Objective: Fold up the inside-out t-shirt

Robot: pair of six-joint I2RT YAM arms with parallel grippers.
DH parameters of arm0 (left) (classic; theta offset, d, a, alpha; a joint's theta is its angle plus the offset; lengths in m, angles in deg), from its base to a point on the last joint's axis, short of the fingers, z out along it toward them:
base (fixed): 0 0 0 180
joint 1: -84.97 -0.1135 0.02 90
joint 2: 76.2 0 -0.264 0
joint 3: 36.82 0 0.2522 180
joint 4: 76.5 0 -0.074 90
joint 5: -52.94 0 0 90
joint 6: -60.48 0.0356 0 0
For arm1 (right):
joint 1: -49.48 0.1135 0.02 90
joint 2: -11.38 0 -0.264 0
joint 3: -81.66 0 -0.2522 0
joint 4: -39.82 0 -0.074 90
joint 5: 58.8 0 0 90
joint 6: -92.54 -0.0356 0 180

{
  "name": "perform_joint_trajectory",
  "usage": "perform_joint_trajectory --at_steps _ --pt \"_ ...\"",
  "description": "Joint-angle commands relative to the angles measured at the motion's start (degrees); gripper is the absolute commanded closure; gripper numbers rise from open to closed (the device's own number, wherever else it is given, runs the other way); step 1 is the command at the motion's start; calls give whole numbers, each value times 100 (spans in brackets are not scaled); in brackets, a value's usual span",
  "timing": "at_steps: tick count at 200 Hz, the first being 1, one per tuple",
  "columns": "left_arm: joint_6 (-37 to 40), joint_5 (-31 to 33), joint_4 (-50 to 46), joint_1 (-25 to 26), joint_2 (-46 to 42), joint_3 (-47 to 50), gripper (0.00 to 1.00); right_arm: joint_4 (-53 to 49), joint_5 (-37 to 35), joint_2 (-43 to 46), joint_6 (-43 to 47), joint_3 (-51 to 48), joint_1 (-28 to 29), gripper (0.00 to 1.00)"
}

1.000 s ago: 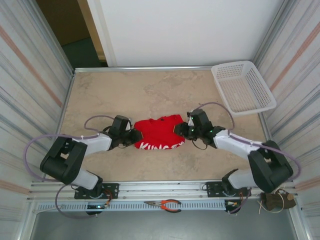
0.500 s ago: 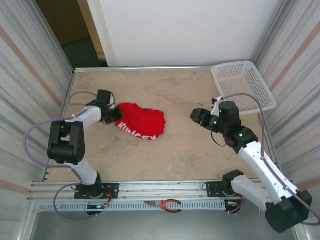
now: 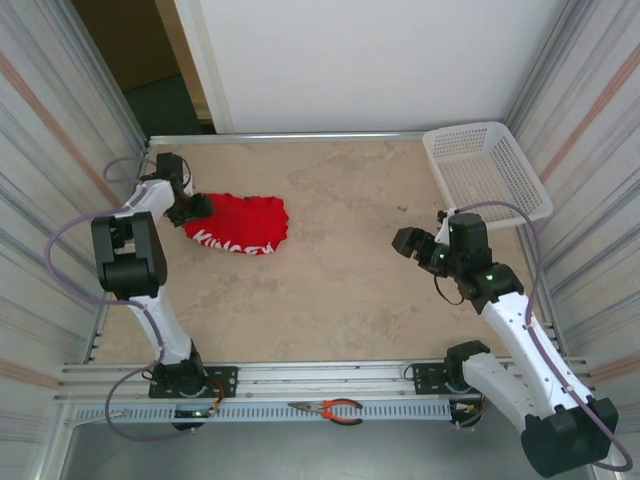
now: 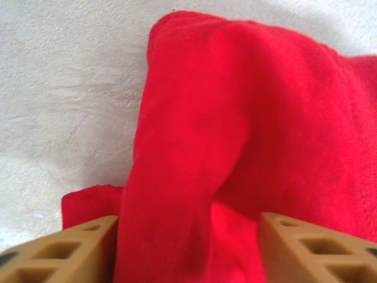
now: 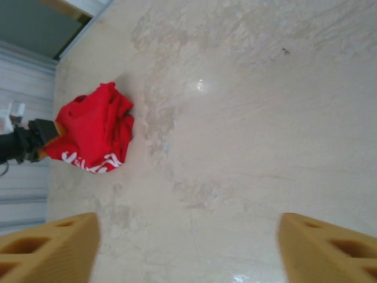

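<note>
While we are scanning from the left, we are finding the left gripper (image 3: 195, 208) at the far-left part of the table (image 3: 340, 300). Its jaws are standing open, and a ridge of the inside-out t-shirt (image 3: 240, 222) is rising between the fingers (image 4: 65, 253), which the wrist view is cutting off. The shirt is lying crumpled beside it, with its white lettering (image 3: 232, 244) partly folded under and unreadable. Well apart on the right, the right gripper (image 3: 406, 243) is hovering wide open and empty near the basket (image 3: 490, 180).
</note>
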Motion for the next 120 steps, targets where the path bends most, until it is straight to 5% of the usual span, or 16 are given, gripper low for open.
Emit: perform_joint_trajectory --at_steps 1,9,67,96,120 --pt "-236 -183 -46 -322 -696 2 14 -405 -211 -33 405 309 -277 5" --pt "-412 -295 93 -445 -1000 133 2 -534 -333 -114 526 442 -377 0" --pt "-1048 -681 817 -258 -3289 1201 1 -595 -2337 -879 1218 982 -750 1" --pt "-672 190 1618 500 -4219 2331 1 973 -3786 -1166 1445 196 -770 1" --pt "-103 1158 3156 1085 -4842 3738 1 1912 -4502 -1726 2079 -204 -777 1"
